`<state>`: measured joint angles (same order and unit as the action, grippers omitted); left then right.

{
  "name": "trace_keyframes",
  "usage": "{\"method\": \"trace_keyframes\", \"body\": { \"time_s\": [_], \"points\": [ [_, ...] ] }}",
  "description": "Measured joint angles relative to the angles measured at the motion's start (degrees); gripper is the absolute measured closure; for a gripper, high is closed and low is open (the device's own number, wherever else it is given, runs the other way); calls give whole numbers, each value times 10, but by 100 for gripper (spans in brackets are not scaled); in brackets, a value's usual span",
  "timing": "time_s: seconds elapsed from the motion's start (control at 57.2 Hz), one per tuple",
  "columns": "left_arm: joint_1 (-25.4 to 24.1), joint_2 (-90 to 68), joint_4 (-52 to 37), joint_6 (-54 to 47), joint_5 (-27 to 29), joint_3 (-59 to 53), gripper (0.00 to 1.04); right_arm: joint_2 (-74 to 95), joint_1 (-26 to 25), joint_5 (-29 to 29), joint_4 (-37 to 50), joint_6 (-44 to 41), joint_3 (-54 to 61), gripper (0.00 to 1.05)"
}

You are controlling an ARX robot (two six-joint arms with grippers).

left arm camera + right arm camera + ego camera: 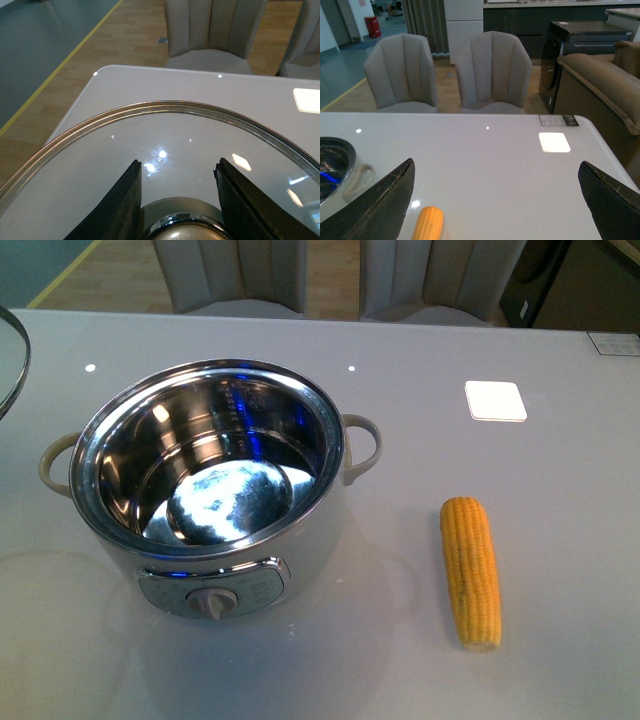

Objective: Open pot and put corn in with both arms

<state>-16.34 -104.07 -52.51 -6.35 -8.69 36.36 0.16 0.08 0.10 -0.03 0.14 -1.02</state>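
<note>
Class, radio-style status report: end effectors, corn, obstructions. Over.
Left end effector clamped on glass lid knob. Right end effector open near corn. Pot uncovered, mouth unobstructed.

Front camera down on pot (312, 540) and corn (470, 570); wrist cameras low, toward chairs (492, 70).

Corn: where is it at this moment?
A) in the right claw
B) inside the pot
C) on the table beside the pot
C: the corn lies on the table to the right of the open pot; the right claw is open and holds nothing.
</note>
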Motion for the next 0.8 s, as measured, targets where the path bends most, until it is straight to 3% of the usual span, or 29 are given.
{"method": "trace_keyframes", "body": {
  "time_s": [0.805],
  "points": [
    [-130, -241, -143, -3, -84, 35, 65, 0, 0, 0, 0, 0, 0, 9]
  ]
}}
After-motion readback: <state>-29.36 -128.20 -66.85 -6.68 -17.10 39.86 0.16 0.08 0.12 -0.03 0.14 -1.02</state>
